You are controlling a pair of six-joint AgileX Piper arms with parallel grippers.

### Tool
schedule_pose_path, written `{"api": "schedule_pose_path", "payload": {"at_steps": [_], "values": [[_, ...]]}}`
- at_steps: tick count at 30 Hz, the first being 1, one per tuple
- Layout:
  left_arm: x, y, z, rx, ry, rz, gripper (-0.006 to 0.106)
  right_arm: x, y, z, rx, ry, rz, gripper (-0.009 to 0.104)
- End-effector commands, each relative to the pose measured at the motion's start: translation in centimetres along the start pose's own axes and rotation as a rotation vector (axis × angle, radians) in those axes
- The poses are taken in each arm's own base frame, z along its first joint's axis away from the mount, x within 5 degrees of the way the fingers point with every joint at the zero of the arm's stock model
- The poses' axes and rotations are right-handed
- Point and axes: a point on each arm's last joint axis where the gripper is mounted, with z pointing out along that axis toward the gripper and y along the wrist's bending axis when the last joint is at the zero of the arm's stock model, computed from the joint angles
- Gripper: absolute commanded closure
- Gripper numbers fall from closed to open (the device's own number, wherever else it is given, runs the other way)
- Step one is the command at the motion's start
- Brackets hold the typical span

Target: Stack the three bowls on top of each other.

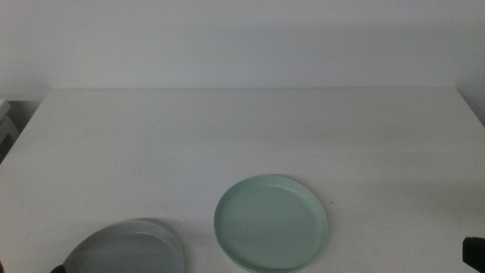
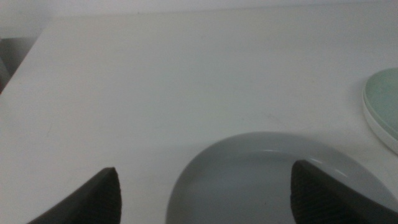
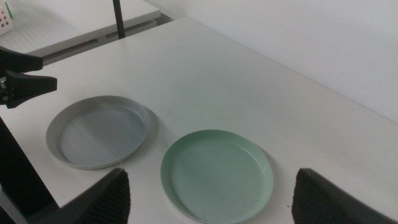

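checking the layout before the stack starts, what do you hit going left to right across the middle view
Grey bowl at the bottom left, then the pale mint green bowl near the centre, then the right gripper just showing at the bottom right edge. Both bowls sit on the white table.

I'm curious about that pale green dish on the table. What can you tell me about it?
The mint green bowl is round, shallow and plate-like, with a low rim and a smooth matte look. It sits flat and upright near the front of the white table, empty. In the left wrist view a paler rim shows under its edge, perhaps another dish. The grey bowl lies beside it, apart. No gripper touches it.
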Motion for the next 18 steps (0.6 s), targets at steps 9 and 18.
{"api": "schedule_pose_path", "payload": {"at_steps": [9, 18], "values": [[-1.8, 0.6, -0.3, -0.108, -0.106, -0.089, 0.010, -1.2, -0.2, -0.2, 0.019, -0.081, -0.005, 0.027], [-10.4, 0.5, -0.8, -0.118, 0.133, -0.221, 0.010, -1.2, -0.2, -0.2, 0.019, -0.080, -0.005, 0.027]]}}
